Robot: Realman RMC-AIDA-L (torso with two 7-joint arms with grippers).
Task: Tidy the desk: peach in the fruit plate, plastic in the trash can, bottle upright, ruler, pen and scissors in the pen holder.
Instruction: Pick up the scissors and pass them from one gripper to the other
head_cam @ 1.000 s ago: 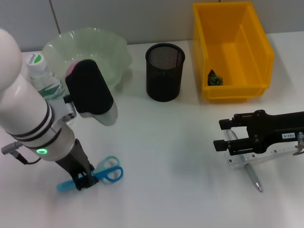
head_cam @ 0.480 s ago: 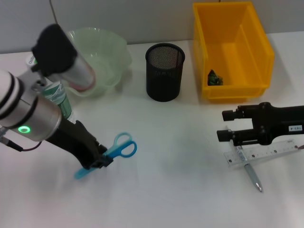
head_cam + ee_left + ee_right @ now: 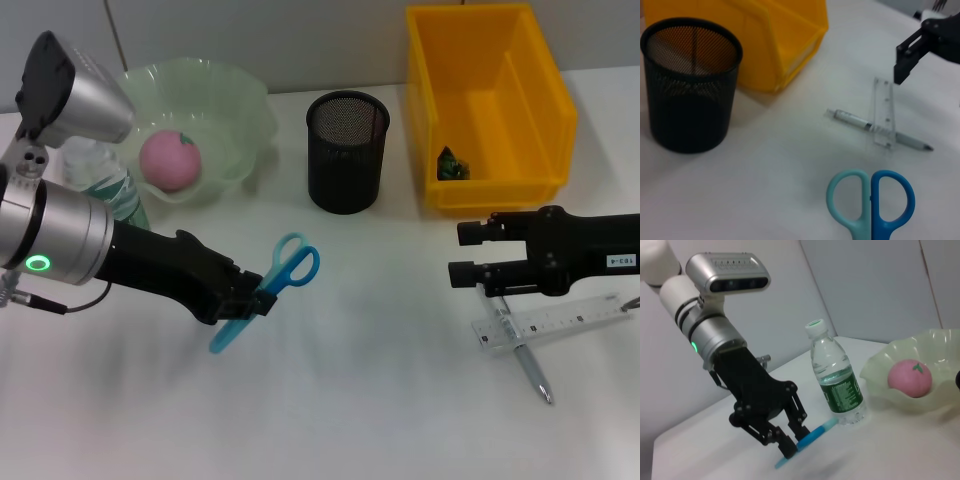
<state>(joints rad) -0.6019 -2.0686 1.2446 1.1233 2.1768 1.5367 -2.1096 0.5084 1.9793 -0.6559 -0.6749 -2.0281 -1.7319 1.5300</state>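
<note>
the left gripper [image 3: 252,303] pinches the blue scissors [image 3: 272,288] by the blades at centre-left of the head view, handles aimed at the black pen holder [image 3: 346,152]. the right wrist view shows the bottle [image 3: 837,380] upright. the right gripper [image 3: 466,253], fingers parted and empty, hovers above the ruler [image 3: 545,326] and pen [image 3: 530,371] at lower right.

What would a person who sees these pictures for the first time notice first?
The left gripper stands out first: it holds the blue scissors by the blades above the table, handles pointing toward the black mesh pen holder. The bright yellow bin at the back right draws the eye next. The right gripper hovers open over the clear ruler, which lies across the pen.
</note>
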